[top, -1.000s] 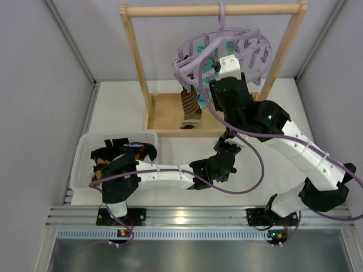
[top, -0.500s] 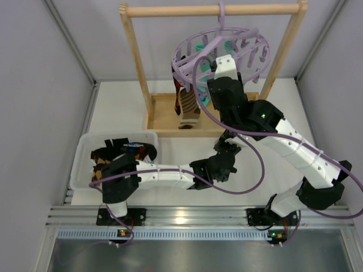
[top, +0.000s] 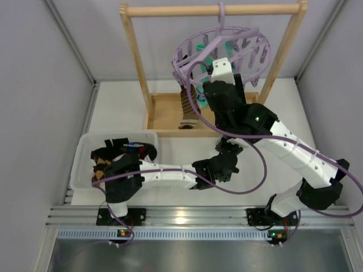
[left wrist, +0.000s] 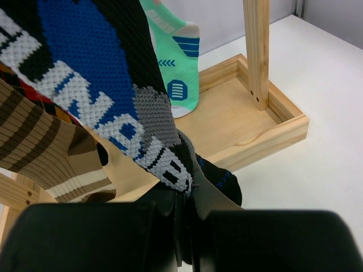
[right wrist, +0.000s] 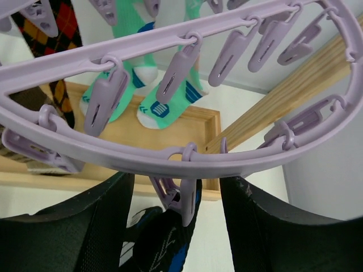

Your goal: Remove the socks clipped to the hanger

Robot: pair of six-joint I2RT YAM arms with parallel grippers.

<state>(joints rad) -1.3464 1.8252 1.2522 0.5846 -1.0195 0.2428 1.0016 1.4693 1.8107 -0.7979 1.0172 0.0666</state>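
Left gripper clamped on one black sock, right gripper spread wide at hanger, two mint-green socks

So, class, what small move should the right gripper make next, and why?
Probably close the right gripper on the lavender clip peg to squeeze it open. Its jaws stand open either side of that peg, which grips the black sock, while the left gripper is shut on the sock's lower end, ready to draw it free.
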